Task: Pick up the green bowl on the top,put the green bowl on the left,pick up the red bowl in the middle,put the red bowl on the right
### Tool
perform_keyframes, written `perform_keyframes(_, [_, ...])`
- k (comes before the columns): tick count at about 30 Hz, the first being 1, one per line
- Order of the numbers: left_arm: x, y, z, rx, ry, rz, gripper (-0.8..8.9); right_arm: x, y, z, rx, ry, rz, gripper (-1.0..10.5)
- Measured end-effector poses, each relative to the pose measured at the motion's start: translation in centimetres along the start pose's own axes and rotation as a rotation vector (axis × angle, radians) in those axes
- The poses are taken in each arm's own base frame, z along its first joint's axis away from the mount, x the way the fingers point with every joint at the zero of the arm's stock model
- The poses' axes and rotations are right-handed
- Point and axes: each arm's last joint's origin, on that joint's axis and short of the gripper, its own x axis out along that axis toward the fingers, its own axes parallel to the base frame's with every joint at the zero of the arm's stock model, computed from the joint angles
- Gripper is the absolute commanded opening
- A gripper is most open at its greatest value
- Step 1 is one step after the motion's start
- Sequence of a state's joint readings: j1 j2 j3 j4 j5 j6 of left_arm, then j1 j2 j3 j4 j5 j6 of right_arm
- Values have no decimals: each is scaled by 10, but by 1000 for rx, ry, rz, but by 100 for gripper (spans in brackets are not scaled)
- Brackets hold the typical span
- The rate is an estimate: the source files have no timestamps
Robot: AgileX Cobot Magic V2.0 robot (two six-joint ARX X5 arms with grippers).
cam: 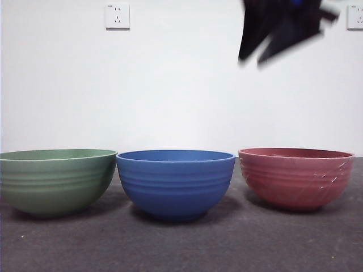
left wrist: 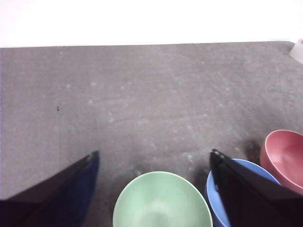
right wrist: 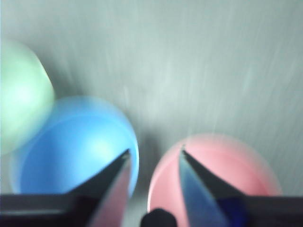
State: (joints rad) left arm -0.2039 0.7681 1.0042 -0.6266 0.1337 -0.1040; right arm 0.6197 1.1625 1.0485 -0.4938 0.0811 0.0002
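Three ridged round bowls are set in a row on the grey table [cam: 181, 243].
The sage-green bowl [cam: 55, 180], blue bowl [cam: 176, 182] and scuffed pinkish-red bowl [cam: 295, 177] are left upright; the right gripper [right wrist: 154, 156] is held above the red one, jaws parted and empty, and the left gripper [left wrist: 154, 158] is spread wide, empty.

No legible text anywhere.

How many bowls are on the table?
3, in a row: the green bowl on the left, the blue bowl in the middle, the red bowl on the right. None looks hidden.

A bare test room, more lab than home: a plain white wall [cam: 181, 85] with two power sockets [cam: 117, 16], and a table [cam: 181, 243] under grey felt-like cloth, three plastic bowls [cam: 176, 184] lined up.
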Motion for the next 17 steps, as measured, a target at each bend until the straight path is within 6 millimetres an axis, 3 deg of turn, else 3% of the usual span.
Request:
perform_keyframes(1, [0, 0, 0, 13, 0, 0, -33, -16, -3, 4, -1, -67, -8, -22])
perform_keyframes(4, [0, 0, 0, 53, 0, 1, -8, -58, -21, 7, 23, -210, -73, -18])
perform_keyframes(6, [0, 0, -1, 72, -8, 0, -8, -74, -29, -2, 43, -307, -121, -18])
perform_keyframes(14, [-6, 5, -56, 87, -72, -4, -8, -85, -28, -79, 98, -497, -151, -17])
perform_keyframes(17, [-9, 7, -76, 88, -77, -4, -3, -85, -26, -94, 133, -473, -145, -16])
